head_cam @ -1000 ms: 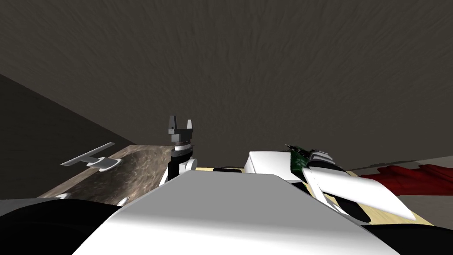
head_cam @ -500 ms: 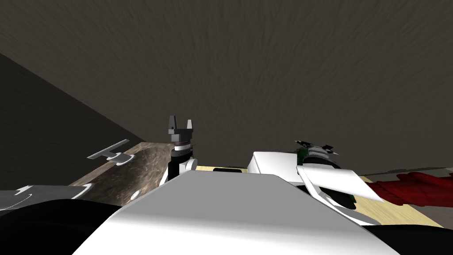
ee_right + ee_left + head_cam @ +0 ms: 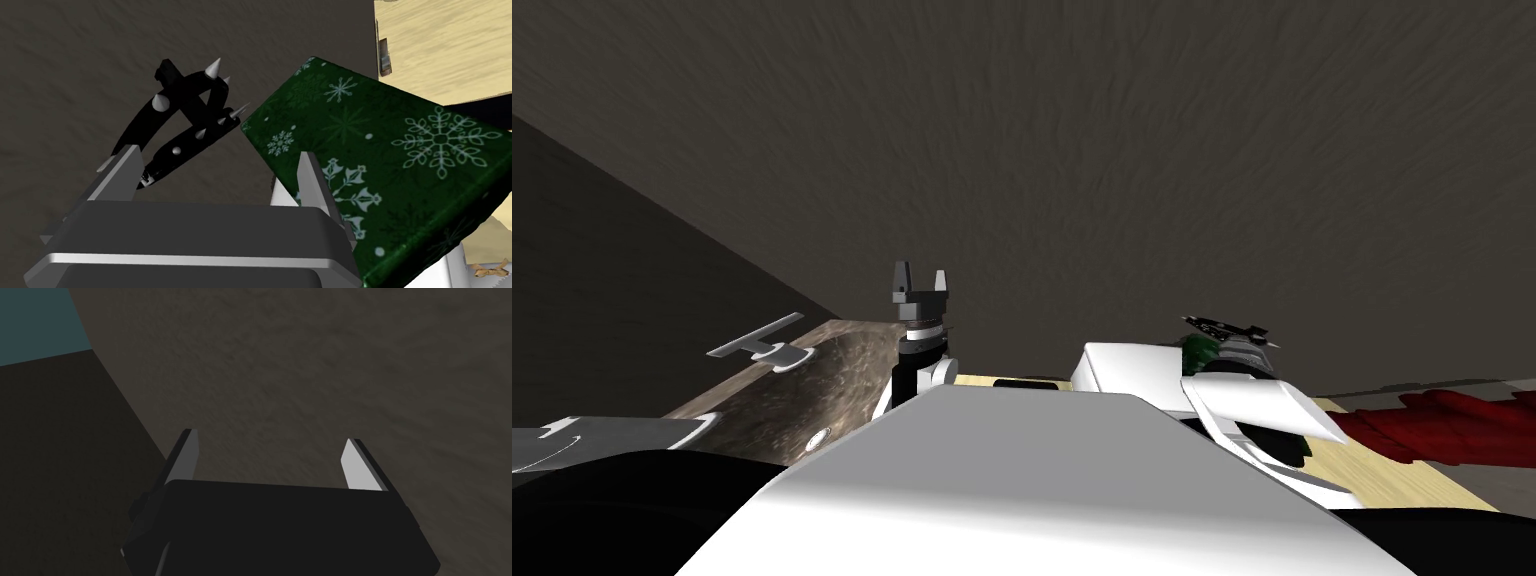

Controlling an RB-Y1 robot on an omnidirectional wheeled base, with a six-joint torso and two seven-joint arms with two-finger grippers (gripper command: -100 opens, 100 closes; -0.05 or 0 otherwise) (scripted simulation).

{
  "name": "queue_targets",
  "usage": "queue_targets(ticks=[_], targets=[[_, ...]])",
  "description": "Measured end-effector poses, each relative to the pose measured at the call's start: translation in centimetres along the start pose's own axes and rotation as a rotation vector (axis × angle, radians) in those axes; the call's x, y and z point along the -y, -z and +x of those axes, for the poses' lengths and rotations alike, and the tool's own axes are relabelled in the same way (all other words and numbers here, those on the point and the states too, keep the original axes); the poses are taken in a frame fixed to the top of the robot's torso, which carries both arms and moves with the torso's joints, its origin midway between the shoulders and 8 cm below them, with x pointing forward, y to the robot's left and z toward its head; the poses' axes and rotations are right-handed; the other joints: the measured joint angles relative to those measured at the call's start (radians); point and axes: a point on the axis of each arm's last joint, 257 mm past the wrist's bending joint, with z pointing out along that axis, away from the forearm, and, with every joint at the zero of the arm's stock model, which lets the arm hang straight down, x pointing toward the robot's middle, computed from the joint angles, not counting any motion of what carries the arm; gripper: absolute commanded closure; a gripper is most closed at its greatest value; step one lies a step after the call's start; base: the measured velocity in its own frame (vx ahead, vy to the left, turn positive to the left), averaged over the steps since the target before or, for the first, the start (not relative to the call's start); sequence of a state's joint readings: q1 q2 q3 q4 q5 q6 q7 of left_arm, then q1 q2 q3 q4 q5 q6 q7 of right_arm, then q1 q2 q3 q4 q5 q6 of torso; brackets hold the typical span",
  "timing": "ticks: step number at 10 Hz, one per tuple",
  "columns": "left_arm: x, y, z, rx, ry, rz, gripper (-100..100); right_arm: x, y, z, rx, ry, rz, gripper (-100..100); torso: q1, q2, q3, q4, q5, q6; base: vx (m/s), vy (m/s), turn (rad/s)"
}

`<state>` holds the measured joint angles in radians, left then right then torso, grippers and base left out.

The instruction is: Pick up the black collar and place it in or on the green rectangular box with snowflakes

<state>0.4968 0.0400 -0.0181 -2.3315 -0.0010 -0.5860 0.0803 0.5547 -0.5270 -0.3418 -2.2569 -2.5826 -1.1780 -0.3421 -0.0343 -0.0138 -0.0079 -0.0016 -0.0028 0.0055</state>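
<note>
Right gripper (image 3: 216,154) is fully open and holds nothing. Just beyond one finger hangs the black spiked collar (image 3: 192,107), at the corner of the green snowflake box (image 3: 380,165), not over its top; contact cannot be confirmed. Dark floor (image 3: 75,75) lies behind the collar. Risk: unsupported there, the collar may drop past the box edge. Left gripper (image 3: 919,278) is raised, open and empty.

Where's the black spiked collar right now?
On my right: in the right wrist view the collar is just beyond the open right end effector, beside a corner of the green snowflake box.
</note>
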Motion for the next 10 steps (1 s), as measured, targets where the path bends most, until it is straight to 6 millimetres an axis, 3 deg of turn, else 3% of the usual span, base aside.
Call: queue_targets(ticks=[2,10], targets=[[0.0,0.0,0.0,0.0,0.0,0.0,0,0.0,-0.1,0.9,-0.04,0.024,0.006,-100,0.001,0.0,0.0,0.0,0.0,0.0,0.006,0.007,-0.024],[0.0,0.0,0.0,0.0,0.0,0.0,0,4.1,2.5,6.3,-0.048,0.019,0.057,-100,0.003,-0.001,-0.001,0.0,0.001,0.0,0.018,0.025,-0.041]])
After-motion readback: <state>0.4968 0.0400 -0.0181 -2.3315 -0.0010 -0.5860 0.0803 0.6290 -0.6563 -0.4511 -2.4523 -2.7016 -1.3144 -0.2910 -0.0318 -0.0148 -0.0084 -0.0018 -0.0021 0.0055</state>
